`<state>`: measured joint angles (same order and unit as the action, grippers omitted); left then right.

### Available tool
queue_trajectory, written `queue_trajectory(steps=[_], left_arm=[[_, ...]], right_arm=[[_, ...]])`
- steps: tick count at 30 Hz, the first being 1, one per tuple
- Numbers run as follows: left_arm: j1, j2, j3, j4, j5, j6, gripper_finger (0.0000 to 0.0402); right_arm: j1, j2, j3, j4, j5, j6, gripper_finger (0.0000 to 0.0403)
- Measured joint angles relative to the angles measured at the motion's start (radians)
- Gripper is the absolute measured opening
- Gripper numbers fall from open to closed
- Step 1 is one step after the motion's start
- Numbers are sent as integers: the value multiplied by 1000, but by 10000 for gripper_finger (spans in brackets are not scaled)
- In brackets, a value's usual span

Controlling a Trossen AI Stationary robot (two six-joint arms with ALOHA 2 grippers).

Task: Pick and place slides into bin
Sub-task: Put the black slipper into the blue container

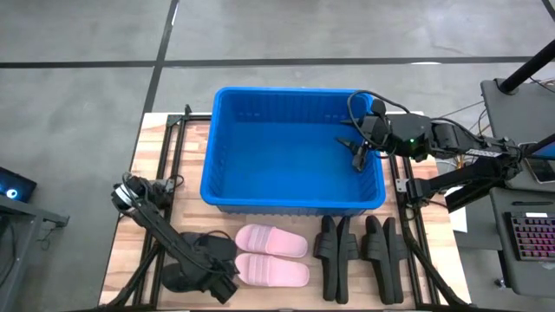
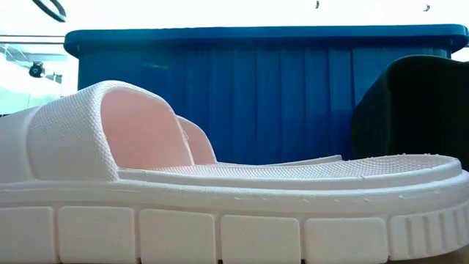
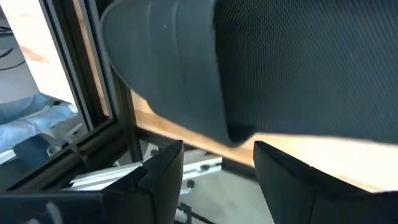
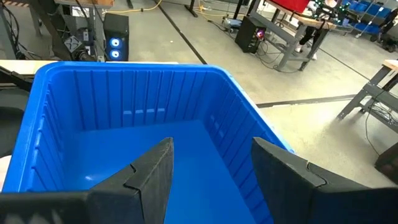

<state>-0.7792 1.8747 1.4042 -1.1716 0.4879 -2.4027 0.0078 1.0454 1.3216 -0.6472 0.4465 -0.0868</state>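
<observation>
The blue bin [image 1: 295, 195] stands at the table's middle, with no slide in the part of its floor that shows. Two pale pink slides [image 1: 271, 256] lie side by side in front of it; one fills the low view [image 2: 220, 191]. Black slides stand on their sides to the right [image 1: 360, 251]. More black slides [image 1: 204, 251] lie at the near left. My left gripper [image 1: 198, 276] is open beside these, and one black slide [image 3: 280, 68] sits just ahead of its fingertips. My right gripper [image 1: 358, 156] hangs open and empty over the bin's right half [image 4: 155, 130].
The table's black frame rail [image 3: 118, 118] and its near-left wooden edge run close to my left gripper. The bin's tall walls [image 2: 256, 95] rise behind the slides. A desk with a keyboard [image 1: 529, 234] stands off the table's right side.
</observation>
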Motion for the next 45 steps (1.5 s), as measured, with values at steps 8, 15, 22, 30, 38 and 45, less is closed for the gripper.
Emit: queue_trajectory(steps=[8, 15, 22, 30, 38, 45], left_arm=[[-2, 49, 1, -86, -2, 1, 180], [-3, 49, -13, -197, -3, 57, 180], [-3, 49, -48, -191, -1, 109, 153], [-17, 49, -77, -127, -22, 121, 70], [-21, 6, -40, -113, -32, 202, 7], [-29, -87, 57, -75, -86, 408, 2]], right_arm=[[0, 0, 0, 0, 0, 0, 206], [0, 0, 0, 0, 0, 0, 206], [0, 0, -1, 0, 0, 0, 206], [0, 0, -1, -2, 0, 0, 206], [0, -3, -1, -6, 0, -1, 206], [0, -3, -1, -7, 0, -4, 206]])
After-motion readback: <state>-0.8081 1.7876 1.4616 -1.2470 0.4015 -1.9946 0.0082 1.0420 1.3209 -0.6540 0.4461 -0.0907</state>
